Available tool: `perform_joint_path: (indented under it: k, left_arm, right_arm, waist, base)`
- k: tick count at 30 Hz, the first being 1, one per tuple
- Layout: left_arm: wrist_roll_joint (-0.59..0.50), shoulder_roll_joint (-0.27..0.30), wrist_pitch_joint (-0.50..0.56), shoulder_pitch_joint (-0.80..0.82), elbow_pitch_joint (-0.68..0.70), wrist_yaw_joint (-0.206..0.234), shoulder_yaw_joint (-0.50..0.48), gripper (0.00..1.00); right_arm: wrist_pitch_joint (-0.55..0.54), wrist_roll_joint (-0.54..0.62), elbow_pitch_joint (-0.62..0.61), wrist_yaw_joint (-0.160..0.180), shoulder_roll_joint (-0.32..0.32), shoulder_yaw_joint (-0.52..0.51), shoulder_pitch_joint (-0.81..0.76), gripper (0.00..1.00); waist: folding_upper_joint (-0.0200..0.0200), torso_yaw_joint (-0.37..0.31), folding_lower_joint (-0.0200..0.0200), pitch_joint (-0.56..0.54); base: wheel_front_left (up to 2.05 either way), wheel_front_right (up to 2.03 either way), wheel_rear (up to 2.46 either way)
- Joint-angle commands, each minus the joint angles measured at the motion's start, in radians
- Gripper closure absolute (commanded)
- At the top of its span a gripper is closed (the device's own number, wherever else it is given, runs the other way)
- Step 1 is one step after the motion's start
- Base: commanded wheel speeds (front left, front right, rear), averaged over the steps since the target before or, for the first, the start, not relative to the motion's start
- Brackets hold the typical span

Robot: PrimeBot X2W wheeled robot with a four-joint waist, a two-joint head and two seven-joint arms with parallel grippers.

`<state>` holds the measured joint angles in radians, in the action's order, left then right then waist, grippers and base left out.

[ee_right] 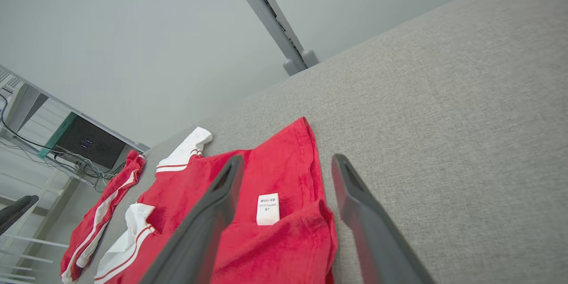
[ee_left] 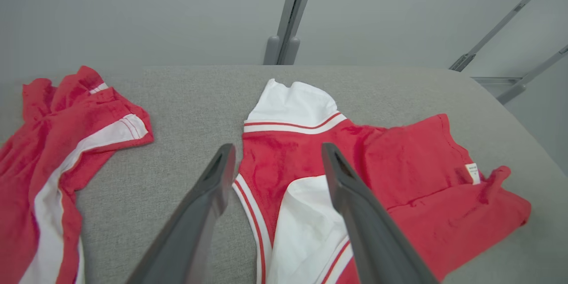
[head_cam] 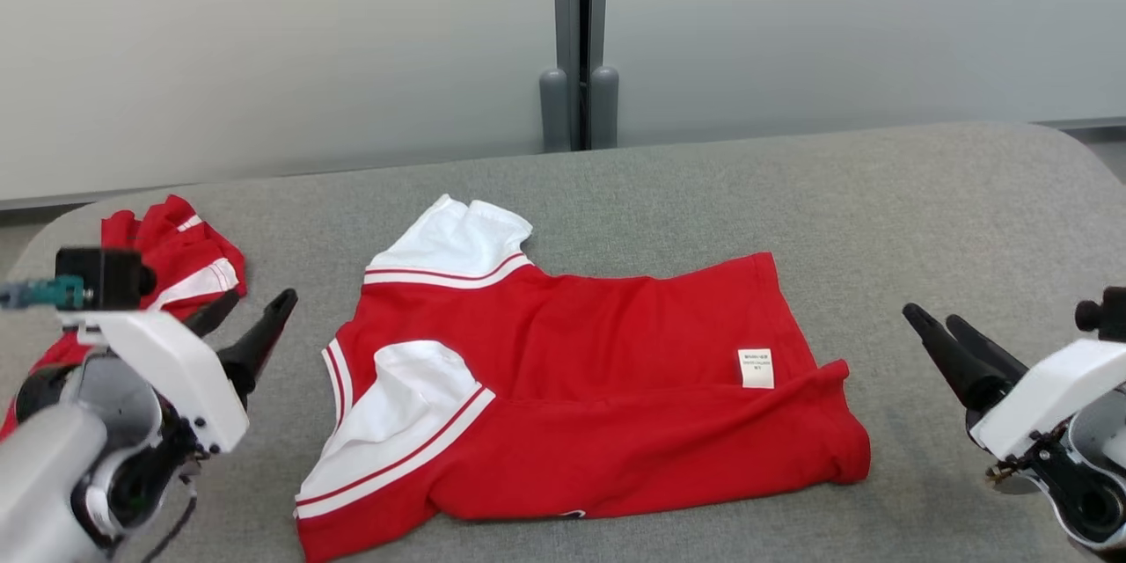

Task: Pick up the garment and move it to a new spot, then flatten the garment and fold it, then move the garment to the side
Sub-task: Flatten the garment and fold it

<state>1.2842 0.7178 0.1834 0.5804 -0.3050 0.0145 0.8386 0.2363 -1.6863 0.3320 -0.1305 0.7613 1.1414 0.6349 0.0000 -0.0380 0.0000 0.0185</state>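
Held the left gripper [head_cam: 259, 303] spread wide and empty at the near left of the grey fabric-covered table [head_cam: 880, 211], just off the sleeve end of the red short-sleeved shirt with white, red-striped sleeves [head_cam: 598, 369]. Posed the right gripper [head_cam: 932, 317] the same way at the near right: fully parted, nothing between its fingers, apart from the hem.

Showed the shirt lying across the middle of the table, sleeves to the left and hem to the right. Appeared to have its near half lapped over the far half, with a small white label [head_cam: 756, 368] exposed by the hem and one hem corner rucked up. Looked mid-fold.

Called, for a clean next fold, for matched pinches at both ends of one edge, a level lift, edges laid flush, and that rucked corner smoothed first. Also needed care around the crumpled red-and-white garment [head_cam: 189, 255] at the far left, close behind the left fingers.

Angled the pale left forearm in from the near left corner, fingers pointing far and right. Set the right wrist raised at the near right corner, fingers aimed far and left toward the hem.
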Motion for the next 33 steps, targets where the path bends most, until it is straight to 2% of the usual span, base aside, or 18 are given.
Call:
perform_joint_path:
  k: [1,2,5,9,11,12,16,19,25,29,33]
  left_arm:
    - [-0.03,0.007,-0.09,-0.06,0.027,0.039,-0.016,0.0]
    - [-0.034,0.006,-0.149,-0.095,0.044,0.065,-0.029,0.0]
    - [-0.051,-0.001,-0.288,-0.217,0.104,0.143,-0.047,0.0]
    - [-0.064,-0.009,-0.4,-0.354,0.168,0.238,-0.062,0.0]
    - [-0.068,-0.017,-0.413,-0.383,0.177,0.255,-0.065,0.0]
    - [-0.084,-0.031,-0.429,-0.433,0.182,0.286,-0.063,0.0]
    - [-0.107,-0.067,-0.439,-0.483,0.163,0.326,-0.049,0.0]
    - [-0.117,-0.091,-0.418,-0.482,0.135,0.323,-0.018,0.0]
    - [-0.119,-0.107,-0.319,-0.438,0.075,0.285,0.041,0.0]
    - [-0.102,-0.123,-0.234,-0.409,0.03,0.248,0.078,0.0]
    - [-0.088,-0.144,-0.206,-0.389,-0.028,0.211,0.086,0.0]
  right_arm:
    - [0.024,0.018,0.004,-0.001,-0.005,-0.035,-0.044,0.0]
    - [0.028,0.032,0.007,-0.001,-0.011,-0.059,-0.072,0.0]
    - [0.029,0.113,0.017,-0.001,-0.054,-0.215,-0.174,0.0]
    - [0.029,0.247,0.006,-0.001,-0.122,-0.372,-0.33,0.0]
    - [0.03,0.277,0.01,-0.001,-0.136,-0.39,-0.362,0.0]
    - [0.03,0.323,0.02,-0.001,-0.167,-0.418,-0.415,0.0]
    - [0.029,0.368,0.049,-0.001,-0.213,-0.428,-0.463,0.0]
    - [-0.001,0.377,0.076,-0.001,-0.241,-0.419,-0.463,0.0]
    - [-0.055,0.395,0.138,-0.001,-0.274,-0.413,-0.429,0.0]
    - [-0.106,0.403,0.168,-0.001,-0.295,-0.404,-0.41,0.0]
    - [-0.128,0.409,0.182,-0.001,-0.308,-0.406,-0.399,0.0]
  waist:
    - [0.0,0.013,0.0,-0.031]
    - [0.0,0.015,0.0,-0.036]
    - [0.0,0.014,0.0,-0.046]
    - [0.0,0.015,0.0,-0.05]
    - [0.0,0.016,0.0,-0.05]
    - [0.0,0.019,0.0,-0.048]
    - [0.0,0.02,0.0,-0.045]
    - [0.0,0.024,0.0,-0.043]
    - [0.0,0.03,0.0,-0.042]
    - [0.0,0.025,0.0,-0.04]
    - [0.0,0.019,0.0,-0.035]
  base:
    - [0.0,0.0,0.0]
    - [0.0,0.0,0.0]
    - [0.0,0.0,0.0]
    - [0.0,0.0,0.0]
    - [0.0,0.0,0.0]
    - [0.0,0.0,0.0]
    - [0.0,0.0,0.0]
    - [0.0,0.0,0.0]
    - [0.0,0.0,0.0]
    - [0.0,0.0,0.0]
    - [0.0,0.0,0.0]
